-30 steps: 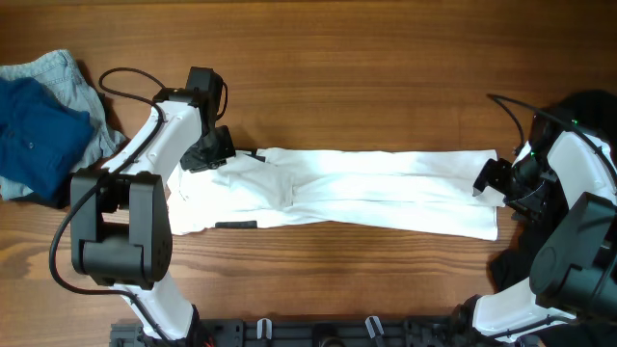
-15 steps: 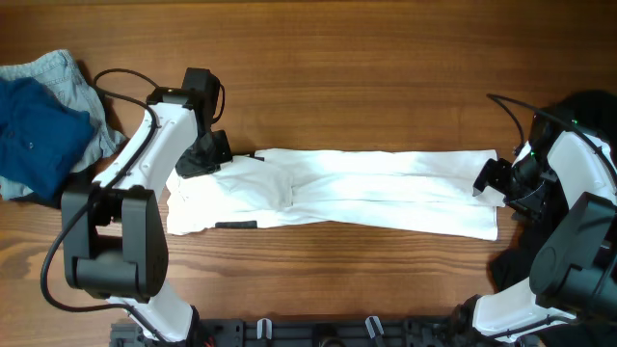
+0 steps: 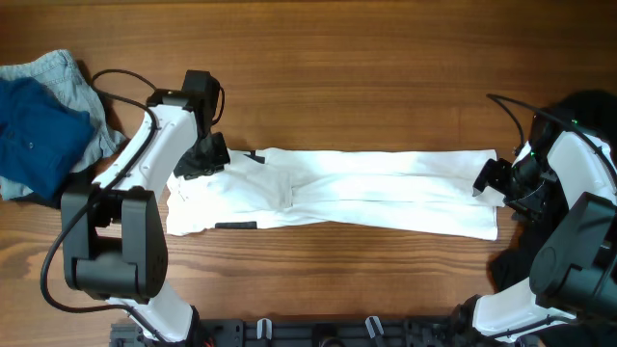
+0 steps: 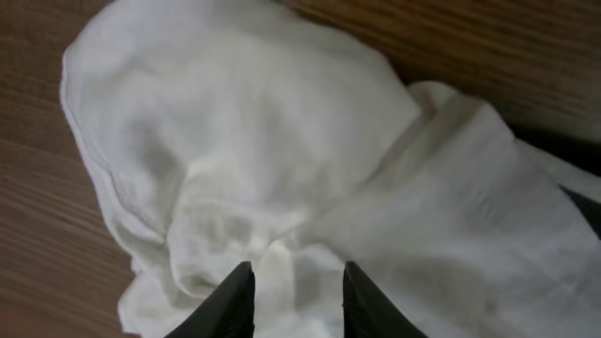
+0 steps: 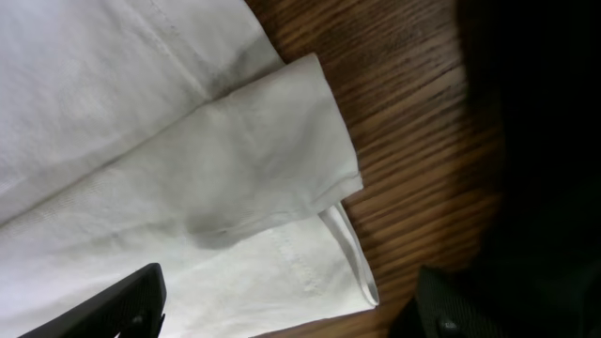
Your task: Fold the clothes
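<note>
**While white shirt (image 3: pixel 386 193) lies stretched across counter (image 3: pixel 386 77), an end effector sits at each end**

Left end effector (image 4: pixel 294 296): fingertips slightly apart, with a narrow gap and white cloth showing through it. It sits low over the shirt's rumpled end, where the fabric is bunched into soft folds and a seamed edge curls toward bare wood.

Right end effector (image 5: pixel 291 310): jaws wide apart, gripping nothing. The shirt's opposite corner lies flat beneath the gap, doubled over, with its stitched hem visible.

The shirt is folded into a long band, smoother toward the right. One short black bar (image 3: pixel 236 225) marks its near edge.

Well apart, at the counter's far left corner, a navy garment (image 3: pixel 34 135) lies heaped on a light-blue garment (image 3: pixel 58 69).
</note>
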